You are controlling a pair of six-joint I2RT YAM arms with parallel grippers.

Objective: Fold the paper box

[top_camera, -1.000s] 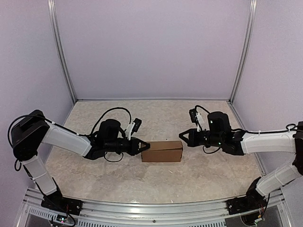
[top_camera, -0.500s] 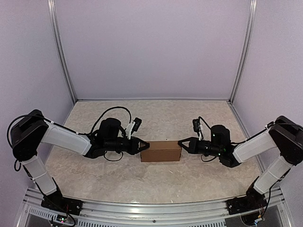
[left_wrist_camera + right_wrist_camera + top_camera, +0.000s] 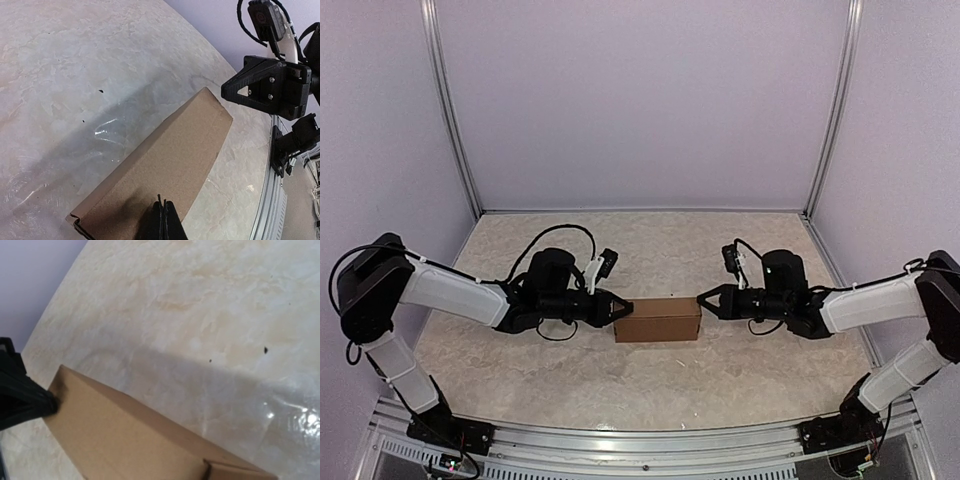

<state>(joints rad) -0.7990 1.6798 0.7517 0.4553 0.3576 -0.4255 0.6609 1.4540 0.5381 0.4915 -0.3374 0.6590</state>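
The left gripper [image 3: 623, 308] has its fingers pressed together with nothing between them. Their joined tips sit against the left end of the box [image 3: 658, 319]. The right gripper [image 3: 701, 298] is likewise closed on nothing. Its point is at the box's right end, by the far top edge, and whether it touches is unclear. The box lies closed and flat between the two points, its long edges running from one to the other. Outward from the fingers, the table [image 3: 650, 240] runs past the box's far edge to the wall [image 3: 640, 100] and past its near edge to the rail [image 3: 640, 440].
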